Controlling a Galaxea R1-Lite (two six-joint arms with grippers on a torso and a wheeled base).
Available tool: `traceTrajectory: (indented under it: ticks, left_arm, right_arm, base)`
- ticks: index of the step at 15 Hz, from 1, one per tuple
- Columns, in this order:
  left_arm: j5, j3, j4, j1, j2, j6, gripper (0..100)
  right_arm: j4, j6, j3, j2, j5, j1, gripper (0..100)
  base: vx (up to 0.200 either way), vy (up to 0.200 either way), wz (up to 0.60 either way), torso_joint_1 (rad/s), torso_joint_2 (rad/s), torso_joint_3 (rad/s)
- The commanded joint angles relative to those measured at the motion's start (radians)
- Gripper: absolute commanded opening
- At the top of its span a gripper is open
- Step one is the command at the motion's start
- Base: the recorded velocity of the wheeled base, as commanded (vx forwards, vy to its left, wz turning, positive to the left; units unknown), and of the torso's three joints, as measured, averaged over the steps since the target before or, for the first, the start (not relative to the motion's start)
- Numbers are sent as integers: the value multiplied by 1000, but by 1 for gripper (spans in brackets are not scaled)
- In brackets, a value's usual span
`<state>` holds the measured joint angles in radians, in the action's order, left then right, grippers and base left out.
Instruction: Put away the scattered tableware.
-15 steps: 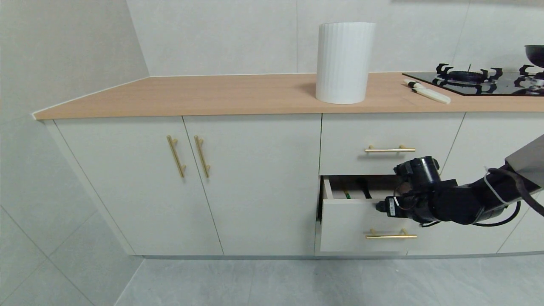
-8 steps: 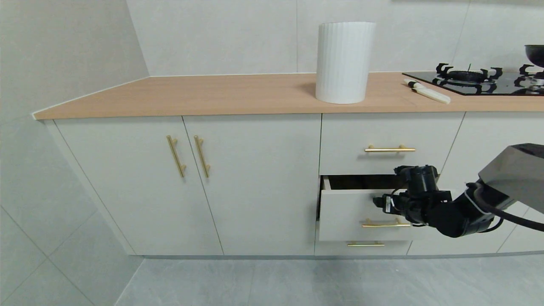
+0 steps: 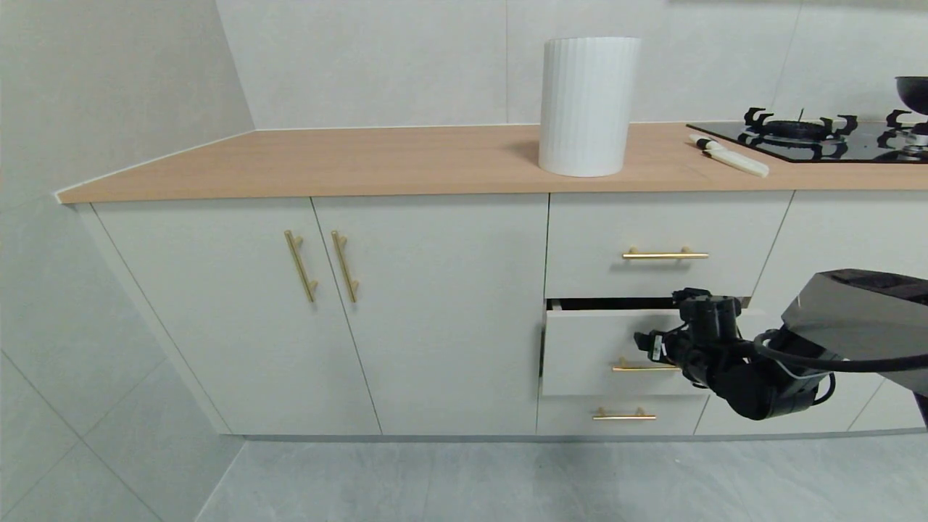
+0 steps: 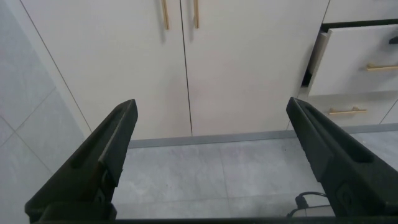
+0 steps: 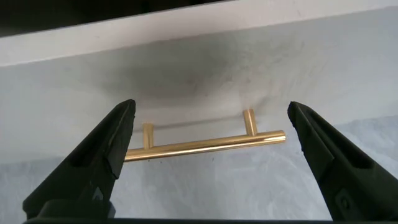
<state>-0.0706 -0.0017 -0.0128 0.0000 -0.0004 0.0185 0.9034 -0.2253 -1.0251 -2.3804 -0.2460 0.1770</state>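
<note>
The middle drawer (image 3: 594, 341) of the right-hand stack stands slightly ajar, with a dark slit above its front and its inside hidden. My right gripper (image 3: 652, 349) is open right in front of it, close to the gold handle (image 3: 641, 367). In the right wrist view the handle (image 5: 205, 145) lies between the spread fingers of my right gripper (image 5: 211, 124), ungripped. My left gripper (image 4: 211, 109) hangs open and low, facing the cabinet doors (image 4: 186, 56) and floor. One pale utensil lies on the wooden counter (image 3: 362, 163) beside the hob.
A tall white ribbed container (image 3: 587, 105) stands on the counter above the drawers. A black gas hob (image 3: 819, 134) sits at the right end. Shut drawers lie above (image 3: 663, 243) and below (image 3: 623, 417) the ajar one. Two cupboard doors (image 3: 319, 304) are to the left.
The drawer has slid inward from well open to nearly shut, hiding its contents. My right gripper has moved in toward the cabinet with the drawer front. The bottom drawer's handle has come into view.
</note>
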Motion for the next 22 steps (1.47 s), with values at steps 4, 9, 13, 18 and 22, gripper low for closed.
traceTrajectory:
  ticks: [4, 9, 13, 18, 22]
  left_arm:
    - [0, 0, -1, 0, 0, 0, 100]
    - [0, 0, 0, 0, 0, 0, 100]
    - [0, 0, 0, 0, 0, 0, 100]
    - [0, 0, 0, 0, 0, 0, 100]
    - [0, 0, 0, 0, 0, 0, 100]
  right_arm:
    - [94, 0, -18, -49, -6, -17, 100]
    - [126, -2, -76, -94, -50, -19, 100]
    - [143, -16, -119, -118, -64, -28, 100]
    - [143, -39, -214, -161, -127, -33, 100]
    - [143, -49, -217, -158, -130, -37, 100]
  base:
    - [0, 0, 0, 0, 0, 0]
    - [0, 0, 0, 0, 0, 0]
    - [0, 0, 0, 0, 0, 0]
    - [0, 0, 0, 0, 0, 0]
    - [0, 0, 0, 0, 0, 0]
